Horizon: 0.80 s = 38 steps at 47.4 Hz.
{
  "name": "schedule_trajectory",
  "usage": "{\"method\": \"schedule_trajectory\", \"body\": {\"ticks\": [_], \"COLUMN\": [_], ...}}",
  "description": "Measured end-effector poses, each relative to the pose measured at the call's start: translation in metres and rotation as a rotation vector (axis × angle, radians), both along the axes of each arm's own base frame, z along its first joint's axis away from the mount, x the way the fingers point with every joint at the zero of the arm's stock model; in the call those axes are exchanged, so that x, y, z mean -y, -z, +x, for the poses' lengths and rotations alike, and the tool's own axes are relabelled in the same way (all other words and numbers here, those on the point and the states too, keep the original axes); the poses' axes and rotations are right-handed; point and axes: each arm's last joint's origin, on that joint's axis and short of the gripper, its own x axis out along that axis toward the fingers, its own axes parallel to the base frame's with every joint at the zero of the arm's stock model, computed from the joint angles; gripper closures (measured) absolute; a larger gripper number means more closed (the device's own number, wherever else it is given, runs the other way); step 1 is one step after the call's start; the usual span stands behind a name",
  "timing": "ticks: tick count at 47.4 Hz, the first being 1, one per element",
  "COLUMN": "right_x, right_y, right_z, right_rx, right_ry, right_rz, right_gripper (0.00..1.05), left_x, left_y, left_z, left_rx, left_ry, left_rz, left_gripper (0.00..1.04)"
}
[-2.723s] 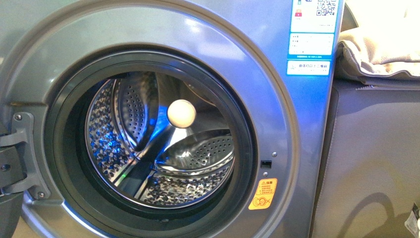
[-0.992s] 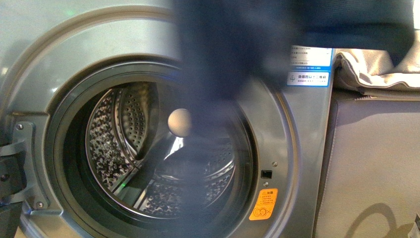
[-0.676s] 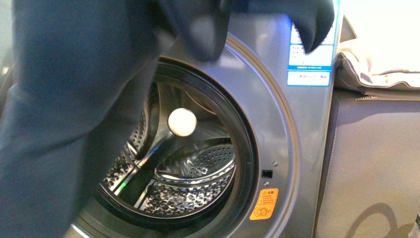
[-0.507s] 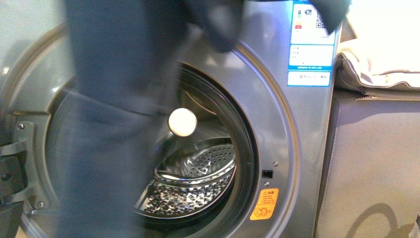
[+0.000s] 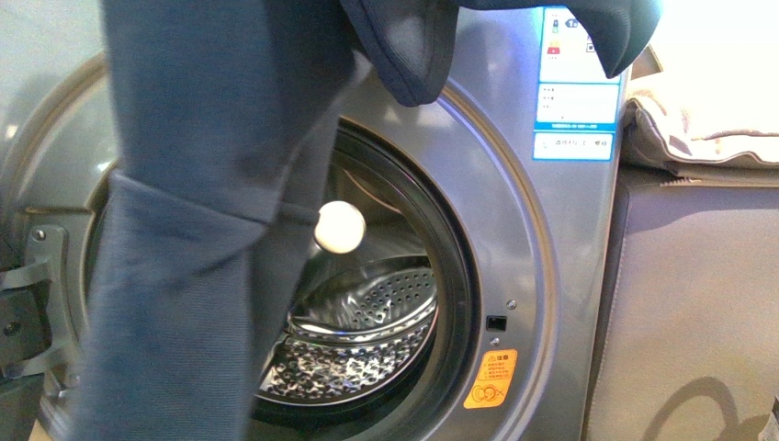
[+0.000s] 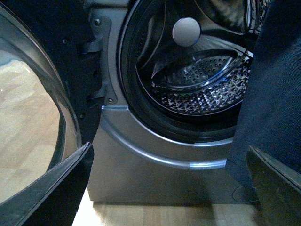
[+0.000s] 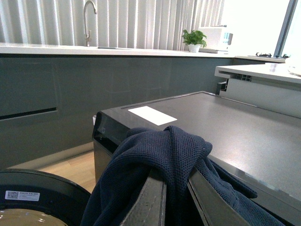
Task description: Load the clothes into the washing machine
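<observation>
The clothes (image 5: 211, 138), a limp dark navy garment, hang from above the front view's top edge and cover the left half of the washing machine's (image 5: 514, 230) round porthole. The perforated steel drum (image 5: 367, 340) shows to their right. Neither gripper is in the front view. In the right wrist view my right gripper (image 7: 176, 188) is shut on a bunched fold of the clothes (image 7: 164, 150), above the machine's dark top (image 7: 225, 117). My left gripper (image 6: 169, 188) is open and low before the washing machine's front panel (image 6: 141, 160), with the clothes (image 6: 277, 94) hanging beside one finger (image 6: 277, 183).
The washer's door (image 6: 33, 117) stands swung open to the left. A pale round knob (image 5: 339, 226) sits at the drum's back. Right of the machine a beige folded cloth (image 5: 707, 119) lies on a grey-brown cabinet (image 5: 698, 303). Wooden floor (image 6: 155, 214) runs below.
The porthole was uncovered at first. The clothes then came into the front view from above and swung left across the opening, and now hang steadier over its left half.
</observation>
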Motion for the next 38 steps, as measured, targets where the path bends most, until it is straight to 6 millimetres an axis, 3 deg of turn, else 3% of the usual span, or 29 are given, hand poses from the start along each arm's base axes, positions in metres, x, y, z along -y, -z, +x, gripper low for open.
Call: {"method": "schedule_trajectory", "body": {"ticks": [24, 27, 31, 38], "right_x": [0.000, 0.000, 0.000, 0.000], "right_y": [0.000, 0.000, 0.000, 0.000], "right_z": [0.000, 0.000, 0.000, 0.000], "right_rx": [0.000, 0.000, 0.000, -0.001], "right_ry": [0.000, 0.000, -0.001, 0.000], "right_rz": [0.000, 0.000, -0.001, 0.000], "right_gripper": [0.99, 0.99, 0.99, 0.99], "left_x": [0.000, -0.001, -0.004, -0.017], "left_y": [0.000, -0.002, -0.008, -0.044], "left_z": [0.000, 0.001, 0.003, 0.011], "left_rx": [0.000, 0.012, 0.025, 0.115], "left_ry": [0.000, 0.072, 0.199, 0.248], "left_rz": [0.000, -0.058, -0.217, -0.257], "left_gripper": [0.06, 0.06, 0.06, 0.06]}}
